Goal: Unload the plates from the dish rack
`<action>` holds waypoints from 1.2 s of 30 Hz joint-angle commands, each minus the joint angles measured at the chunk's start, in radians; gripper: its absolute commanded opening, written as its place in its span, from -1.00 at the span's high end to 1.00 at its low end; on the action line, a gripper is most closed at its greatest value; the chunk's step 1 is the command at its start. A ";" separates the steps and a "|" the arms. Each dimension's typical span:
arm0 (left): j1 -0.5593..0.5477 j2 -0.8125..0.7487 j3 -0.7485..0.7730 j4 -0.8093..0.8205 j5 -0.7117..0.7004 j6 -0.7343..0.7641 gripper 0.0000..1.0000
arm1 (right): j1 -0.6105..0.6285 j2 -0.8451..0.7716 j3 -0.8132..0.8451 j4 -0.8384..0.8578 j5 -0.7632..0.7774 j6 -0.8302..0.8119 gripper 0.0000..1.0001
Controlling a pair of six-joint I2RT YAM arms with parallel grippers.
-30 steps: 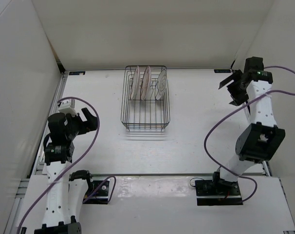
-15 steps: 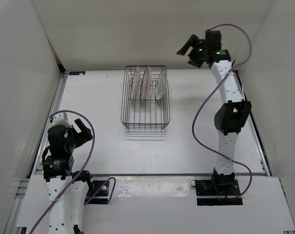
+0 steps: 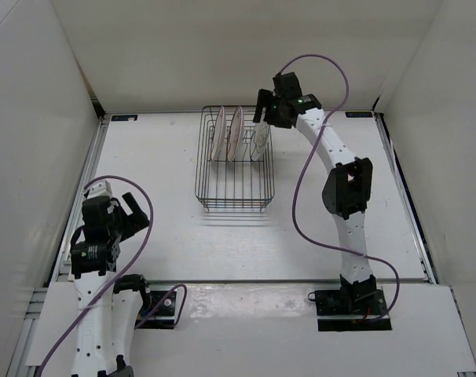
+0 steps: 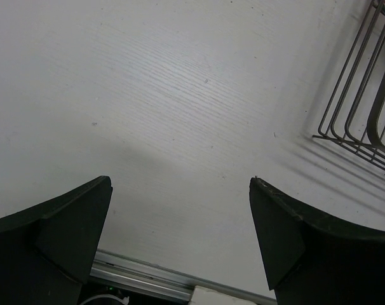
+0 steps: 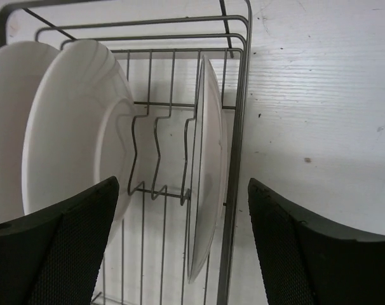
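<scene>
Right claw [image 3: 265, 110] spread wide, above rightmost plate [image 5: 208, 159]

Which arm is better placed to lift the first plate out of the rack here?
Right. The right gripper hangs open over the rightmost plate in the dish rack, its rim framed between the jaws. The left gripper, also open, sits near its base, apart from the rack.

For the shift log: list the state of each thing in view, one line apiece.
dish rack: loaded with three plates.
grey-ringed plate: on edge, rightmost slot, not gripped.
middle plate: on edge in the rack.
leftmost plate: on edge in the rack.
left end effector: open, empty.
right end effector: open, empty, over the grey-ringed plate.
</scene>
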 commanded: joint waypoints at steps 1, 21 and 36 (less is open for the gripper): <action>0.002 0.008 0.003 -0.012 0.011 -0.011 -1.00 | 0.043 -0.014 -0.007 -0.020 0.179 -0.111 -0.68; 0.003 0.016 0.009 -0.124 0.005 -0.064 -1.00 | 0.078 0.089 0.016 0.005 0.369 -0.166 0.60; 0.003 -0.003 -0.040 -0.045 0.003 -0.113 -1.00 | 0.075 -0.109 0.030 0.011 0.504 -0.184 1.00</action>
